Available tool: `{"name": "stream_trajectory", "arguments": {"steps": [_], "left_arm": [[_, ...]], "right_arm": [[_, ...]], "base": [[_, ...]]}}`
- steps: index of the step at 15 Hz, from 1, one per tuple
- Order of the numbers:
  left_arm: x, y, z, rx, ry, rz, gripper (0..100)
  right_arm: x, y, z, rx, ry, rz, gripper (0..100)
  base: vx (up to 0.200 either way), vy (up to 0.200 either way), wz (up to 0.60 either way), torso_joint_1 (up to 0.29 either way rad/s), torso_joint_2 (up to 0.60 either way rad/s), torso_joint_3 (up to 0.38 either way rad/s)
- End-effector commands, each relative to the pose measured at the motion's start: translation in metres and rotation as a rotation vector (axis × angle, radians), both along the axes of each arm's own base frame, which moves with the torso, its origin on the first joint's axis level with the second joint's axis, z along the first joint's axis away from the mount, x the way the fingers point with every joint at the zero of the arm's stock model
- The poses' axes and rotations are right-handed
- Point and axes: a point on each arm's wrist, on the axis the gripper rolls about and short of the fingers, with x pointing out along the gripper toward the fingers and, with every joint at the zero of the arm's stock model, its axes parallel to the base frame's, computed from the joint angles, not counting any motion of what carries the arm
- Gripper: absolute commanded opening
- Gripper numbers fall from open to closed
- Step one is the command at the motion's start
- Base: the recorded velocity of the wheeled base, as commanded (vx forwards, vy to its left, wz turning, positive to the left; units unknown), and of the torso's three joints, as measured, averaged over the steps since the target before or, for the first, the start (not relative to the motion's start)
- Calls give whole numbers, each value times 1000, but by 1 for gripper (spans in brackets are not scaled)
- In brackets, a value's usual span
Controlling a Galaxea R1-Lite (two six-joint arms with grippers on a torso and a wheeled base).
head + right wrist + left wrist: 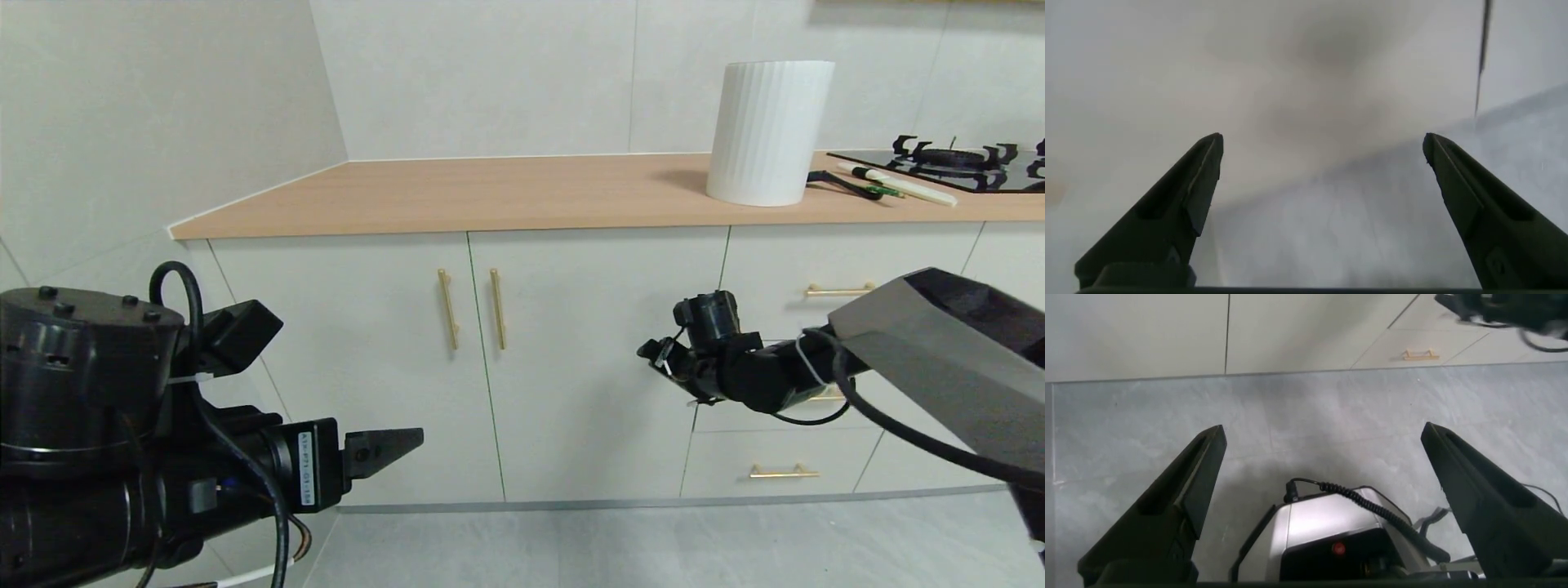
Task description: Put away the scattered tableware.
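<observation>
Wood-toned kitchen surface (pixel 490 192) carries a tall white ribbed cylinder (pixel 767 131) at far right. Just right of it lie slim white, green and black utensils (pixel 894 186), beside a black gas hob (pixel 955 167). Left gripper (pixel 1323 434) hangs low at near left, fingers apart, empty. Right gripper (pixel 1323 140), also spread and empty, sits before pale drawers (pixel 841 327).

The left arm (pixel 122 457) is sitting low at the robot's left, wrist level, with the left gripper (pixel 384 452) pointing forward and inward, its fingers (pixel 1167 514) standing wide apart. The right arm (pixel 922 343) is lying stretched in from the right, forearm near level. The right gripper (pixel 663 359) is pointing leftward, fingers (pixel 1167 212) likewise spread wide.
</observation>
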Motion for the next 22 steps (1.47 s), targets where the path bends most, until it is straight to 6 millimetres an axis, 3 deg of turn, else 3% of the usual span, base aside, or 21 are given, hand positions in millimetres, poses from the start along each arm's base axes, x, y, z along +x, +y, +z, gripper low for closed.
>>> {"name": "stream_trajectory", "arguments": {"steps": [1, 4, 6, 7, 9, 10, 11, 12, 14, 18, 20, 22], "left_arm": [[0, 0, 0, 0, -1, 1, 100], [-10, 10, 11, -18, -59, 33, 100], [-24, 21, 24, -51, -126, 43, 100], [-27, 23, 26, -56, -139, 48, 100], [-54, 45, 26, -65, -212, 80, 100], [-68, 54, 23, -51, -247, 93, 100], [-74, 59, 21, -45, -265, 98, 100], [-98, 72, 14, -20, -340, 103, 100], [-125, 85, 9, -22, -433, 124, 100], [-173, 102, -5, -2, -604, 214, 100], [-196, 107, -15, 57, -685, 255, 100], [-211, 108, -26, 112, -752, 291, 100]], "right_arm": [[-61, -7, 65, 35, -49, 190, 100], [-126, -28, 110, -75, -154, 329, 100], [-178, -54, 141, -102, -257, 337, 100], [-188, -59, 146, -98, -276, 335, 100], [-259, -96, 166, -142, -420, 306, 100], [-285, -111, 164, -189, -474, 284, 100], [-297, -117, 163, -212, -503, 271, 100], [-336, -140, 159, -283, -607, 217, 100], [-378, -164, 148, -370, -675, 141, 100], [-451, -186, 122, -532, -707, -10, 100], [-476, -187, 108, -649, -749, -72, 100], [-477, -188, 107, -665, -729, -129, 100]], "base": [[0, 0, 0, 0, 0, 0], [0, 0, 0, 0, 0, 0], [0, 0, 0, 0, 0, 0], [0, 0, 0, 0, 0, 0], [0, 0, 0, 0, 0, 0], [0, 0, 0, 0, 0, 0], [0, 0, 0, 0, 0, 0], [0, 0, 0, 0, 0, 0], [0, 0, 0, 0, 0, 0], [0, 0, 0, 0, 0, 0], [0, 0, 0, 0, 0, 0], [0, 0, 0, 0, 0, 0]]}}
